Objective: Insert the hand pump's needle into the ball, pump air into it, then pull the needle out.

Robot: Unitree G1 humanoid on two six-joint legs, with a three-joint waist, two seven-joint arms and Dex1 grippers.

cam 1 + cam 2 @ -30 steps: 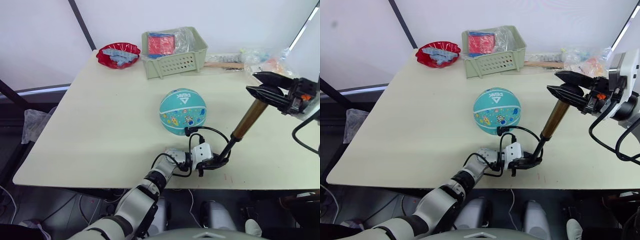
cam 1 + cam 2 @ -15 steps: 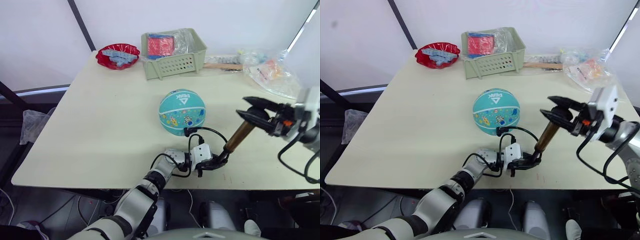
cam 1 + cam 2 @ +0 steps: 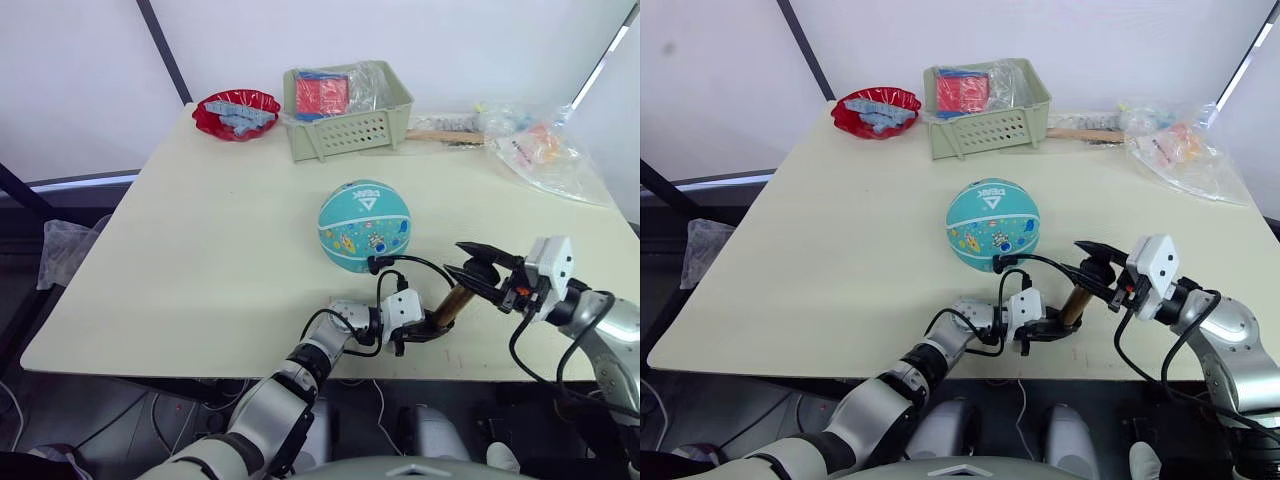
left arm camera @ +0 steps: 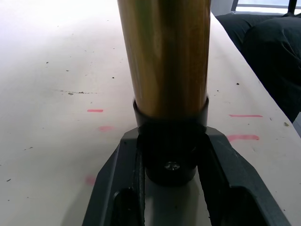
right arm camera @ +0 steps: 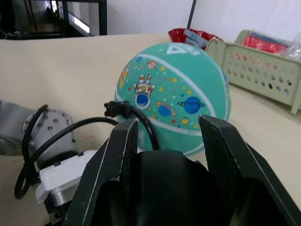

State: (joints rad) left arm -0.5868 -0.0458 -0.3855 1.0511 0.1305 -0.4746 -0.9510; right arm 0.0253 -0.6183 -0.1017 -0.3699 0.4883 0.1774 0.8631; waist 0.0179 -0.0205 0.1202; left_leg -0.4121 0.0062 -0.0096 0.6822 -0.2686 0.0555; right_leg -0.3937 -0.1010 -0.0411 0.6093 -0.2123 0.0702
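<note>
I see the ball sitting on the surface, near the middle and a little toward the front edge. The pump stands tilted just in front and to the right of it, its base near the front edge and its handle leaning up to the right.

My left tool is closed on the pump's lower black end cap; in the left wrist view the fingers press against both sides of the cap, with the gold barrel rising from it. My right tool grips the black handle at the top of the pump; in the right wrist view its two fingers bracket the handle.

The hose loops from the pump's base up and over to the ball's lower front, where its black end fitting touches the ball's skin. I cannot make out the needle itself at that spot.

At the far side of the surface I see a green basket holding red and blue packets, a red dish beside it on the left, and a plastic bag of items at the far right.
</note>
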